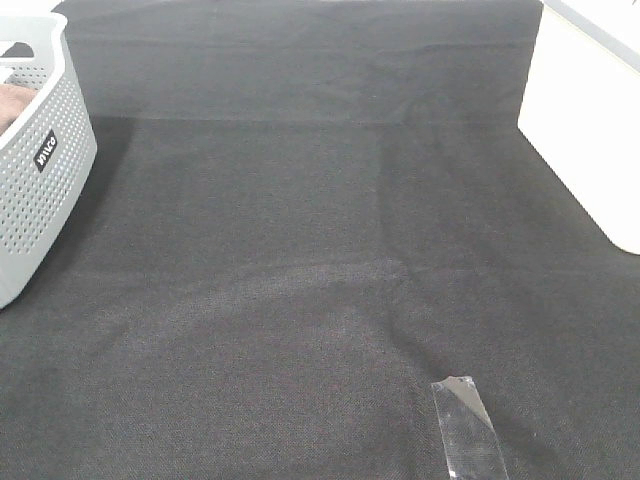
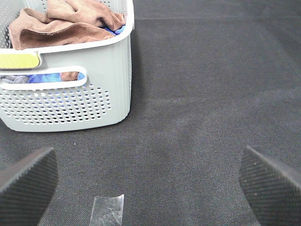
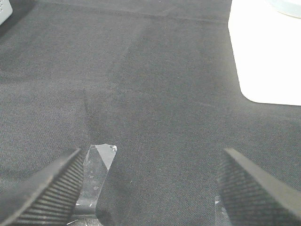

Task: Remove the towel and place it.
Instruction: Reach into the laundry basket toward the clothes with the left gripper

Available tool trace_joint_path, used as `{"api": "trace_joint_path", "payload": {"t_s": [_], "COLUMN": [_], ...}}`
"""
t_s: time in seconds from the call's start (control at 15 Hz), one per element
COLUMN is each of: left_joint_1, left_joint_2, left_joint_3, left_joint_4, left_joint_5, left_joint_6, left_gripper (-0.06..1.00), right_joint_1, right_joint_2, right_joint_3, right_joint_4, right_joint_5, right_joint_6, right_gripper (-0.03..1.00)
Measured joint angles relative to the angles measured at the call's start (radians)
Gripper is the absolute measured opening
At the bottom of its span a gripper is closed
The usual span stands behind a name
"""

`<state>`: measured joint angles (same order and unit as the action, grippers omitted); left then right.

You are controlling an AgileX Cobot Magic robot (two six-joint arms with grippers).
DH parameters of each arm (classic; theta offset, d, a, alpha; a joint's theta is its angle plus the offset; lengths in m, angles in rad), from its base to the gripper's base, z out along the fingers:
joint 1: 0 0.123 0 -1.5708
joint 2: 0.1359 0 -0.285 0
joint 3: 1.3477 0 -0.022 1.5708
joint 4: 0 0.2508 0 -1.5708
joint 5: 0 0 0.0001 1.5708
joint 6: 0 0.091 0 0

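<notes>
The brown towel [image 2: 66, 21] lies bunched in the grey perforated basket [image 2: 70, 106], on top of something blue. In the exterior high view only a bit of the towel [image 1: 12, 100] shows inside the basket [image 1: 45, 190] at the far left. My left gripper [image 2: 148, 181] is open and empty, well above the dark cloth, a short way in front of the basket. My right gripper [image 3: 150, 181] is open and empty over the dark cloth. Neither gripper shows in the exterior high view.
A dark grey cloth [image 1: 320, 250] covers the table. A white surface [image 1: 590, 130] sits at the right edge. A strip of clear tape [image 1: 468, 425] lies near the front; another piece of tape [image 2: 108, 209] lies by the left gripper.
</notes>
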<state>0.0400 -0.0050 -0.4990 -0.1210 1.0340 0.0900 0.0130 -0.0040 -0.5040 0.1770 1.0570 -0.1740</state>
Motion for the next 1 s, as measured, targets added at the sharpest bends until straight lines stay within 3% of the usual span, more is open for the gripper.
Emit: {"api": "trace_joint_path", "payload": {"t_s": [0.67, 1.0], "left_joint_1": [0.0, 0.0], "left_joint_2": [0.0, 0.088], "left_joint_3": [0.0, -0.03], "left_joint_4": [-0.001, -0.051], "left_joint_5": [0.0, 0.005], "left_joint_6": [0.0, 0.018], "left_gripper": [0.99, 0.99], "right_joint_1": [0.0, 0.0], "right_joint_2": [0.0, 0.0], "right_joint_3": [0.0, 0.0], "right_joint_4": [0.0, 0.0], "right_joint_5": [0.0, 0.0], "right_joint_6": [0.0, 0.0], "right_gripper": [0.75, 0.75]}}
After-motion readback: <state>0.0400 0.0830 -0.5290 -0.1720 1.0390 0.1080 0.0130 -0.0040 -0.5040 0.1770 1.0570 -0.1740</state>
